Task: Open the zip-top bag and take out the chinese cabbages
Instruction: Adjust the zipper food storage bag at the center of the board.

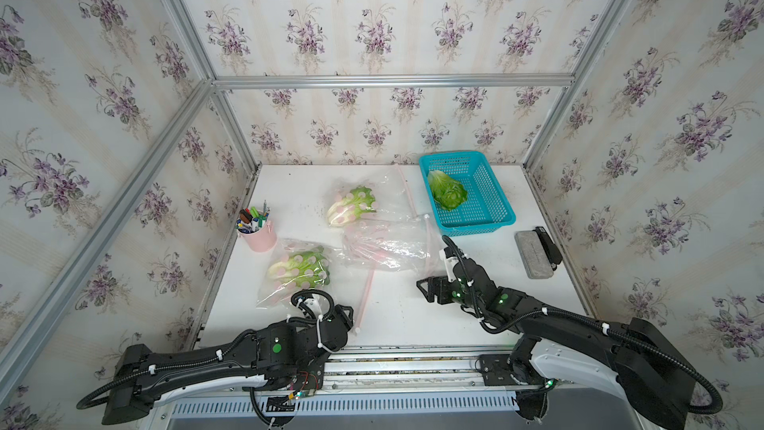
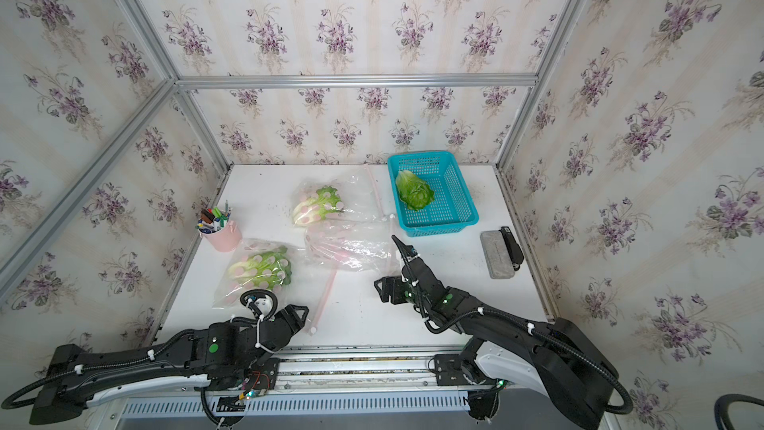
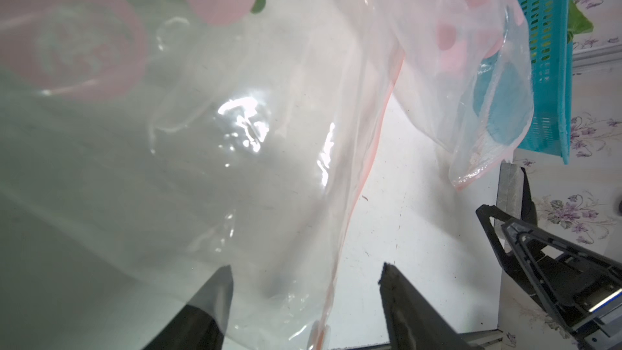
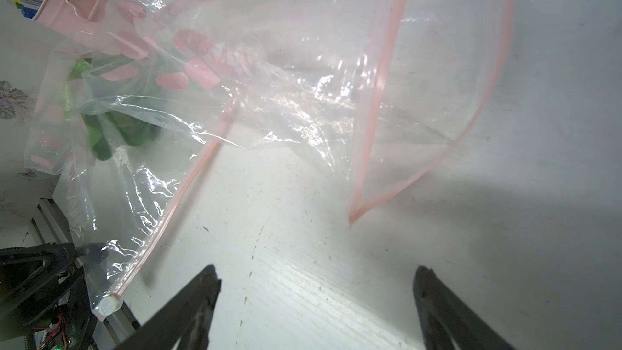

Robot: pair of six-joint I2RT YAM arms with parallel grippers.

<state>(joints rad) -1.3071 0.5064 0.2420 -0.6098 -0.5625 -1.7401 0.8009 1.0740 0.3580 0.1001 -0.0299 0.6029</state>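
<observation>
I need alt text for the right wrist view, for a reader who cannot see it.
The open right gripper hovers over the white table, facing an empty clear zip-top bag whose pink zipper mouth lies open. Beyond it, a second bag holds a green chinese cabbage, near a pink pen cup.

A cabbage (image 1: 447, 194) lies in the basket (image 1: 492, 204) at the desk's (image 1: 397, 320) 1 o'clock. A bagged cabbage (image 1: 351, 206) lies at 12, another bagged cabbage (image 1: 297, 268) at 8, by the cup (image 1: 258, 233). An empty bag (image 1: 388, 248) lies mid-desk. The left gripper (image 1: 343, 316) is at the 8 o'clock bag's near edge; the right gripper (image 1: 425, 289) is at 4.
</observation>
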